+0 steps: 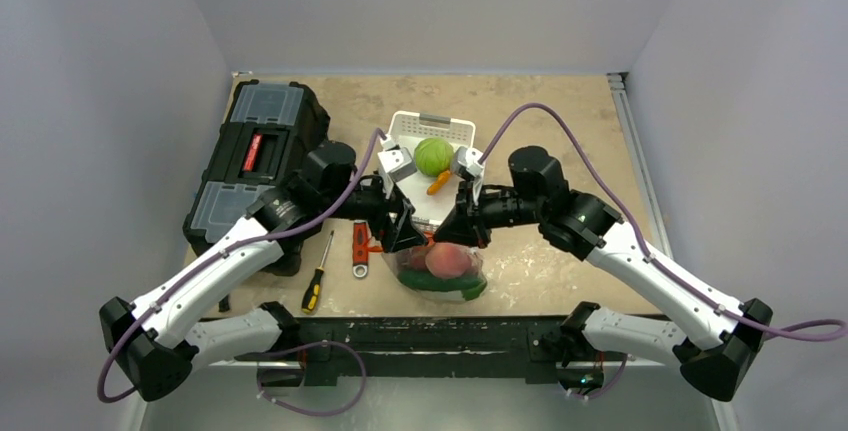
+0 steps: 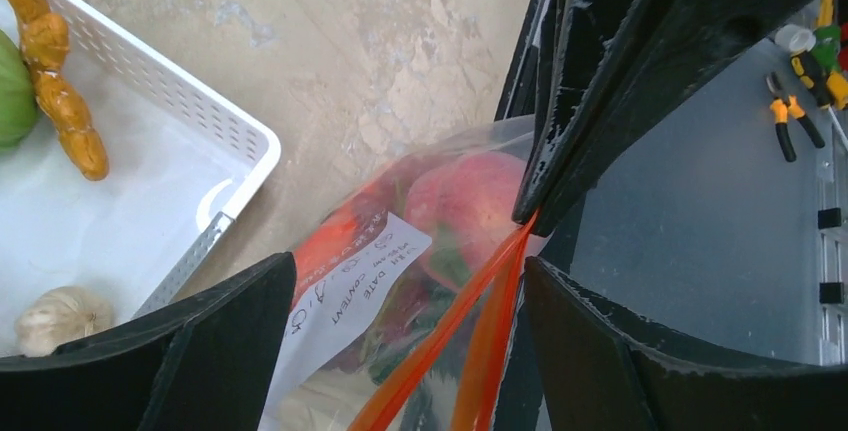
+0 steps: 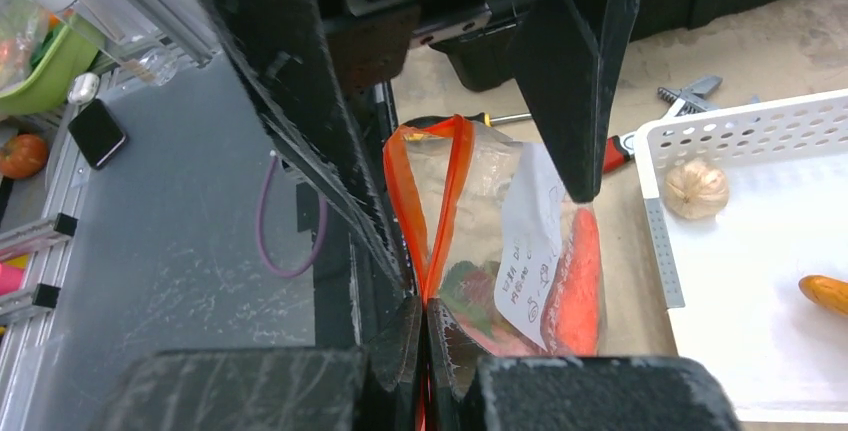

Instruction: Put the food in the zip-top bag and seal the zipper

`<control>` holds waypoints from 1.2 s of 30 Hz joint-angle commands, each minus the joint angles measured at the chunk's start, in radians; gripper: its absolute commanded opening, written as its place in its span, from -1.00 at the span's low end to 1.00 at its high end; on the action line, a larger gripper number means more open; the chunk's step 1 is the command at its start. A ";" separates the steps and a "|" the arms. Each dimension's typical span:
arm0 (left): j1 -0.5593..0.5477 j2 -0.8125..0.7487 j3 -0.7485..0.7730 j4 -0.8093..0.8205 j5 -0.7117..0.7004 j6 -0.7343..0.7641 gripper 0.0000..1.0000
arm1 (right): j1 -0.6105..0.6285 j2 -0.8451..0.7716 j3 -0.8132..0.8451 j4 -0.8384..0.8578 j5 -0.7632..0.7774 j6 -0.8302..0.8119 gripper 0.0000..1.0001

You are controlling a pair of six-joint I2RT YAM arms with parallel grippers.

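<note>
The clear zip-top bag (image 1: 447,273) lies near the table's front edge, holding a pink peach (image 2: 470,201), an orange-red piece (image 3: 578,281) and leafy greens. Its red-orange zipper (image 3: 425,191) gapes in a loop, the two strips apart. My right gripper (image 3: 425,303) is shut on the zipper's near end, also seen in the top view (image 1: 462,236). My left gripper (image 2: 408,266) is open, its fingers (image 2: 200,351) straddling the bag mouth and zipper strips (image 2: 450,331) without pinching them. A green cabbage (image 1: 432,156) and a golden-brown, twisted bread-like piece lie in the tray.
The white tray (image 1: 452,131) stands just behind the bag; a pale garlic-like bulb (image 3: 697,188) lies in it. A black toolbox (image 1: 258,161) is at the left. A yellow-handled screwdriver (image 1: 318,276) and a red-handled wrench (image 1: 360,249) lie left of the bag.
</note>
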 commanded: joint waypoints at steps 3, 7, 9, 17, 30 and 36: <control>-0.020 0.056 -0.014 -0.022 0.049 0.050 0.32 | 0.003 -0.059 -0.021 0.147 -0.047 0.003 -1.00; -0.028 0.082 0.014 -0.062 0.030 0.061 -0.51 | 0.002 -0.050 -0.011 0.103 0.054 0.023 -0.72; -0.027 0.064 0.007 -0.052 0.008 0.059 -0.76 | 0.002 -0.047 0.010 0.049 0.198 0.075 -0.29; -0.027 0.025 -0.002 -0.045 -0.036 0.028 -1.00 | 0.005 -0.121 0.109 -0.317 0.451 0.187 0.54; -0.027 0.021 0.011 -0.061 -0.055 0.025 -1.00 | 0.463 -0.025 0.205 -0.445 1.103 0.192 0.62; -0.028 0.015 0.010 -0.060 -0.060 0.023 -1.00 | 0.585 0.108 0.241 -0.542 1.460 0.264 0.26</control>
